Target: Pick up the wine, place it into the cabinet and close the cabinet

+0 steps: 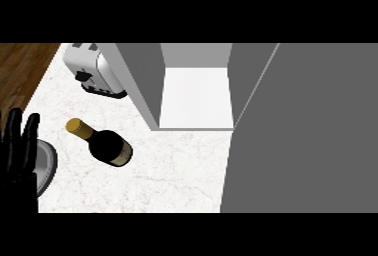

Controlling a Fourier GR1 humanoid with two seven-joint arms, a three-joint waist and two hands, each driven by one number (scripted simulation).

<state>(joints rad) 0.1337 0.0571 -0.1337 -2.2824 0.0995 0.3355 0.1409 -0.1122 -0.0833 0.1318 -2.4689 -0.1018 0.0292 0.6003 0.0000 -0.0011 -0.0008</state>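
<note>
A dark wine bottle (107,144) with a gold cap stands on the white marble counter (170,175), left of centre. Behind it the grey cabinet (196,95) stands open, showing a white shelf inside. Its door (303,130) swings out towards me and fills the right side of the view. My left hand (18,150) rests at the left edge with its fingers straight up, open and holding nothing, well to the left of the bottle. My right hand does not show.
A silver toaster (94,70) sits at the back left, beside the cabinet. A grey round rim (46,167) shows partly behind my left hand. Dark wood floor (22,70) lies past the counter's left edge.
</note>
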